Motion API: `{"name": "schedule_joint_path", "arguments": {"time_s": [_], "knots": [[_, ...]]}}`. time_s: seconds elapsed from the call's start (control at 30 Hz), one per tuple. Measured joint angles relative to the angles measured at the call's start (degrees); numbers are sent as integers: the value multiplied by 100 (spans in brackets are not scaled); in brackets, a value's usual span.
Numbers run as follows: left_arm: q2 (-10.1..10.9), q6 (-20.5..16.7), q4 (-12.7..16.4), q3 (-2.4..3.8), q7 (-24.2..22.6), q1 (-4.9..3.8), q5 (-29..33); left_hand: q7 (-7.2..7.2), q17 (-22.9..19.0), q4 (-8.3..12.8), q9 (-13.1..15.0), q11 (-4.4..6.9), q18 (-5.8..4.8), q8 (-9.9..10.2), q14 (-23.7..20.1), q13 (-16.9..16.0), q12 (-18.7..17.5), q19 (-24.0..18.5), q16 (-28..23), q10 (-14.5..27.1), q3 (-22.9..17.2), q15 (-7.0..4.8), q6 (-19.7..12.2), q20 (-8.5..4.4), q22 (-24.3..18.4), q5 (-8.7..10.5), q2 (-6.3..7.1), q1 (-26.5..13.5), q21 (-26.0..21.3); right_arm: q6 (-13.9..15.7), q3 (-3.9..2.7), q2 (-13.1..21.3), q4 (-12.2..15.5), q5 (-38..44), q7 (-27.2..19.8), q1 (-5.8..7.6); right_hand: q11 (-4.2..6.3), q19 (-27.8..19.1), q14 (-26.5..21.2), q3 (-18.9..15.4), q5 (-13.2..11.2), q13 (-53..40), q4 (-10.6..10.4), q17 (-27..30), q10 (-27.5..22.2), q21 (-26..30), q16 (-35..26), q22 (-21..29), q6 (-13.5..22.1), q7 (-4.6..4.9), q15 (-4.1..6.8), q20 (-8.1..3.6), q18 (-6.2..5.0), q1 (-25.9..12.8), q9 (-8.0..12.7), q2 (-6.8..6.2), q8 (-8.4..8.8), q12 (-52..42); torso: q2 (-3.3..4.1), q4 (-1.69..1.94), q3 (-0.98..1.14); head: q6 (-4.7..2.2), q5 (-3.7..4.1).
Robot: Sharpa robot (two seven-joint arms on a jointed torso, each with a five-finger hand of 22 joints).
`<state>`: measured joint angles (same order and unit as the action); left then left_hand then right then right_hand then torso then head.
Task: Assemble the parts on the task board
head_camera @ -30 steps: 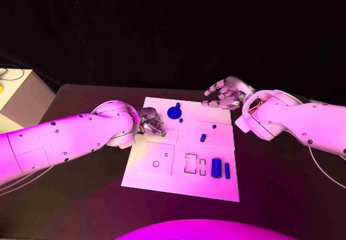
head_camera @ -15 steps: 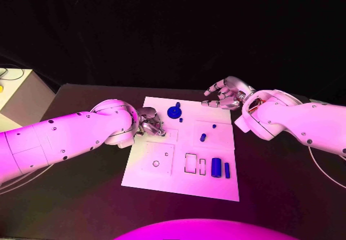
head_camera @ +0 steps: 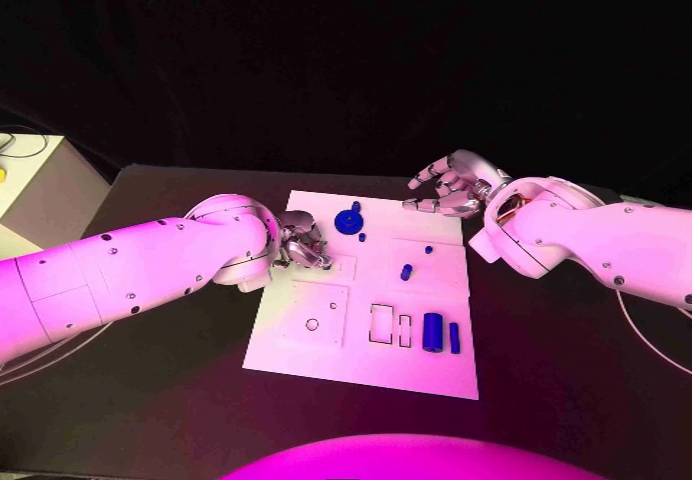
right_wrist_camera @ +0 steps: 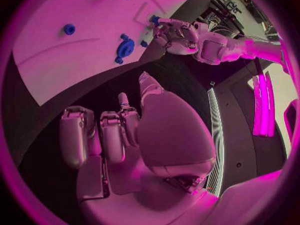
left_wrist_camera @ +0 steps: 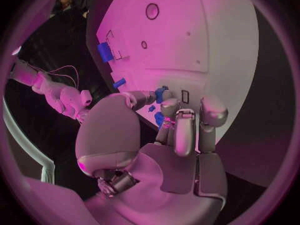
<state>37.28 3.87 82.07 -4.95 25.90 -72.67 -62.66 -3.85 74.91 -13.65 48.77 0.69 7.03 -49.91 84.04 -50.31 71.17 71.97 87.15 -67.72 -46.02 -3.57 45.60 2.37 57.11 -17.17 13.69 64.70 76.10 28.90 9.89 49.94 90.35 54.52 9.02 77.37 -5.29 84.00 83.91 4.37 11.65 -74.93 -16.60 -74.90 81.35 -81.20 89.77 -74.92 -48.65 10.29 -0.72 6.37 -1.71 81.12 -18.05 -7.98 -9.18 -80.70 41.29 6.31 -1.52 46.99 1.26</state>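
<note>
The white task board (head_camera: 325, 350) lies in the middle of the table. My left hand (head_camera: 303, 244) hovers over the board's left part and pinches a small blue part (left_wrist_camera: 160, 93) between thumb and fingers; the right wrist view shows that part (right_wrist_camera: 153, 19) at its fingertips. My right hand (head_camera: 450, 187) hangs off the board's far right corner, fingers apart, holding nothing. On the board stand a round blue part (head_camera: 348, 222), a small peg (head_camera: 407, 271), a blue cylinder (head_camera: 433, 328) and a thin blue bar (head_camera: 454, 338).
A rectangular recess (head_camera: 382, 325) and a round hole (head_camera: 313, 324) lie in the board's near half. A pale box (head_camera: 36, 190) stands at the table's far left. Black table (head_camera: 562, 400) surrounds the board.
My left forearm has shifted slightly; both hands and the parts on the board stay where they were.
</note>
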Motion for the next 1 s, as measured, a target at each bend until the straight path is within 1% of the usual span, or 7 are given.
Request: {"name": "schedule_joint_path", "arguments": {"time_s": [0.23,0.63,1.0], "knots": [[-43,52,-44,3,52,-4,-9,0,0,0,-1,-1,0,0,0,6,0,0,0,0,0,0,0,0,5,0,0,0,0,0,0,2,0,0,0,-2,0,0,0,0,0,0,0,0,0,0,0,1,0,0,0,0,0,0,0,0,0,0,-5,-1,0,13,3],[-82,196,-84,5,153,-9,-24,8,0,0,-6,-9,0,2,0,7,0,0,0,-8,0,0,9,0,6,16,0,0,0,-1,0,3,-2,0,0,-2,0,0,0,0,0,1,0,0,0,0,0,1,0,0,0,0,0,0,0,0,0,0,-10,-8,-3,15,-8],[-131,245,-110,11,194,-15,-89,20,0,0,2,-11,0,0,0,-16,0,0,0,-10,0,0,40,0,12,-17,1,-1,19,-1,0,6,-2,-1,-1,-4,0,0,0,16,0,2,-16,-1,0,0,0,-3,0,0,0,0,0,0,5,-1,24,0,-8,-3,-5,-7,4]]}}
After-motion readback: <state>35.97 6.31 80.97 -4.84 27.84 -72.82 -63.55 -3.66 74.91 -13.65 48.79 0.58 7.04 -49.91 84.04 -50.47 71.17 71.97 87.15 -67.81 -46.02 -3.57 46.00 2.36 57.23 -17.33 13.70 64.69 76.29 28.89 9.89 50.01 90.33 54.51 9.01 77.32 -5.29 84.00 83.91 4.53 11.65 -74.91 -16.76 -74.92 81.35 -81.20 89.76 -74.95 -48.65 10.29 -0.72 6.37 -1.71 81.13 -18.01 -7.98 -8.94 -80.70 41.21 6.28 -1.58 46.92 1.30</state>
